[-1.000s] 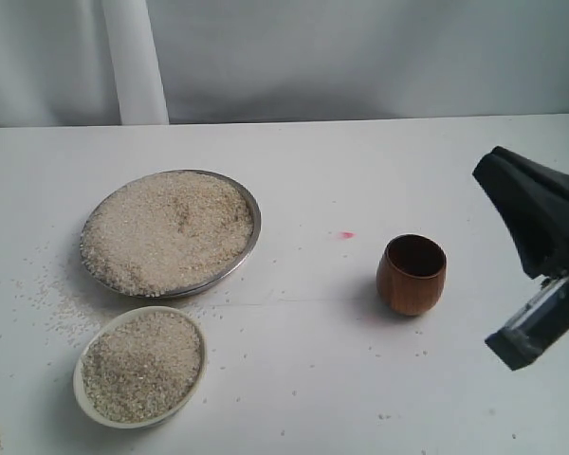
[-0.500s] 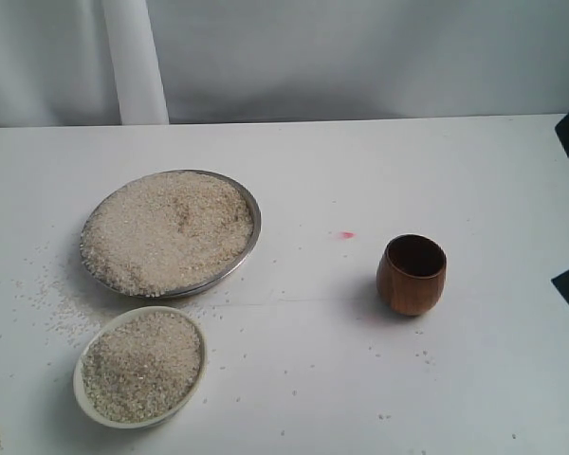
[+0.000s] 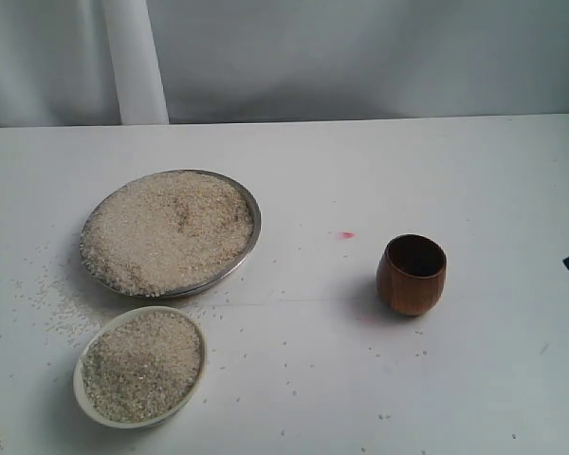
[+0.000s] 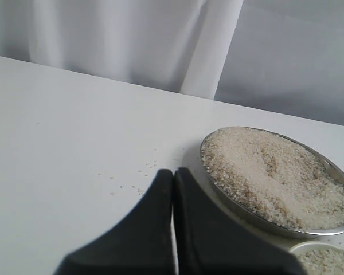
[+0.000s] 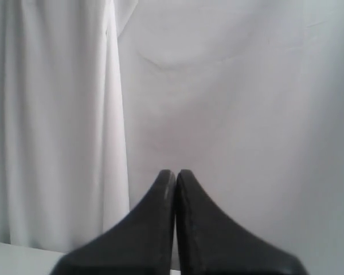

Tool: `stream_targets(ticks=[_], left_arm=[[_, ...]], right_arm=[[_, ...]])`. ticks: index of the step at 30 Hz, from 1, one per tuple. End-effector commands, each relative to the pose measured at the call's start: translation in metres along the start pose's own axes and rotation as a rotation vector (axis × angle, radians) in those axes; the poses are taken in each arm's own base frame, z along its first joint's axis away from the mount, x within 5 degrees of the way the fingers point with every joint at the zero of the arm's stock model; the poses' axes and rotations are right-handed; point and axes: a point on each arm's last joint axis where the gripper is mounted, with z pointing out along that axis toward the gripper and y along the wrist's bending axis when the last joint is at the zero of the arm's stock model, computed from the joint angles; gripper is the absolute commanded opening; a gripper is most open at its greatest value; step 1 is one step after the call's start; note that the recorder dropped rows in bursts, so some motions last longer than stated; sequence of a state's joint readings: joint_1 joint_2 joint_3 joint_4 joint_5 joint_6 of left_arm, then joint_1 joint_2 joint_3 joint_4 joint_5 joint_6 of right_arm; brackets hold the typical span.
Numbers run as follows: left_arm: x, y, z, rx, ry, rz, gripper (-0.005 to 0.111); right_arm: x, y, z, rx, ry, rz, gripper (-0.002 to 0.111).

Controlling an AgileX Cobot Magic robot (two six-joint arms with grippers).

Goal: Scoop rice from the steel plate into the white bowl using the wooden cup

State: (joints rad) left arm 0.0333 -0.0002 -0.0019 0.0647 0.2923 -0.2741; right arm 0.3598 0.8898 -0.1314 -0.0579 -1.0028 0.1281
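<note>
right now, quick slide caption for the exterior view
Upright wooden cup right of the steel plate heaped with rice; white bowl beside the plate also holds rice.

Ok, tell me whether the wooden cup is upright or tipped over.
Upright: the wooden cup stands on its base on the table, open mouth facing up.

I find the wooden cup [image 3: 412, 275] standing alone on the counter [image 3: 474, 171] with open room on every side, well apart from the steel plate [image 3: 256, 226] and the white bowl [image 3: 77, 379], which crowd the left with only a narrow gap between them.
</note>
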Motion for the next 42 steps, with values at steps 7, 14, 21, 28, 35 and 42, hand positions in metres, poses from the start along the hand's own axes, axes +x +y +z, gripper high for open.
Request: stream_targets(ticks=[7, 14, 21, 28, 35, 42], left_arm=[[0.0, 0.0, 0.0, 0.007, -0.003, -0.004, 0.0], [0.0, 0.0, 0.0, 0.007, -0.003, -0.004, 0.0], [0.0, 0.0, 0.0, 0.007, -0.003, -0.004, 0.0], [0.0, 0.0, 0.0, 0.007, -0.003, -0.004, 0.0], [0.0, 0.0, 0.0, 0.007, -0.003, -0.004, 0.0], [0.0, 0.0, 0.0, 0.007, -0.003, -0.004, 0.0]], right_arm=[[0.002, 0.003, -0.008, -0.037, 0.086, -0.251, 0.0], [-0.016, -0.016, -0.038, 0.182, 0.141, -0.257, 0.0], [-0.02, -0.023, -0.067, 0.328, 0.228, -0.279, 0.0], [-0.016, -0.023, -0.094, 0.453, 0.327, -0.252, 0.0], [-0.015, -0.02, -0.104, 0.484, 0.331, -0.231, 0.0], [-0.012, -0.02, -0.108, 0.492, 0.371, -0.245, 0.0]])
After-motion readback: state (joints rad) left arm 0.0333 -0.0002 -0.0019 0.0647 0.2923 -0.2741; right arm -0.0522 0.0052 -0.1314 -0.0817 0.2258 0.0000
